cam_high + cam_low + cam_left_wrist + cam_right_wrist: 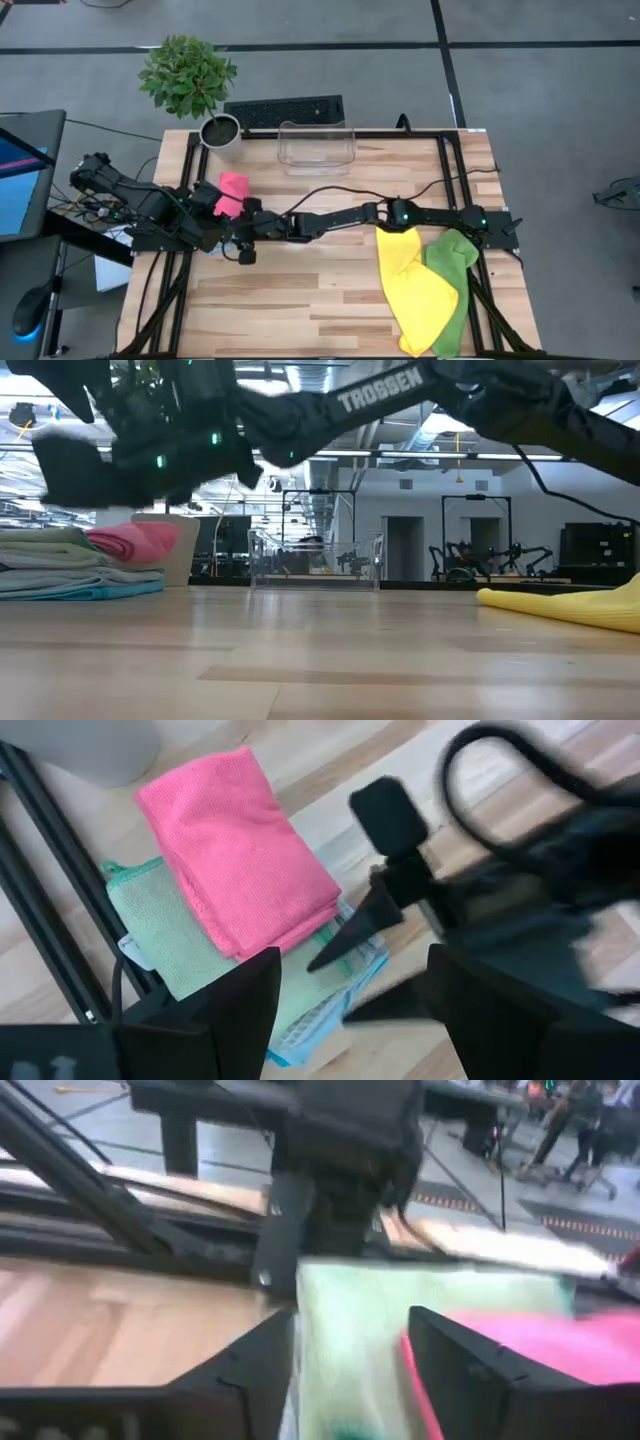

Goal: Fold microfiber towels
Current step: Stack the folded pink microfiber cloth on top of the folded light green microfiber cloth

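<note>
Microfiber towels: yellow one (415, 290) and green one (455, 285) lie unfolded at table's right front edge, still to do; folded stack (75, 565) with pink (232, 192) on top sits near left edge; left hand (345, 995) and right hand (345, 1355) both open, empty, over stack

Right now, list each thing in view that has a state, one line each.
pink towel: folded, on top of the stack.
pale green towel: folded, under the pink one.
yellow towel: unfolded, spread out.
lime green towel: unfolded, partly under the yellow one.
clear bin: upright, empty.
left gripper: open.
right gripper: open, empty.
</note>
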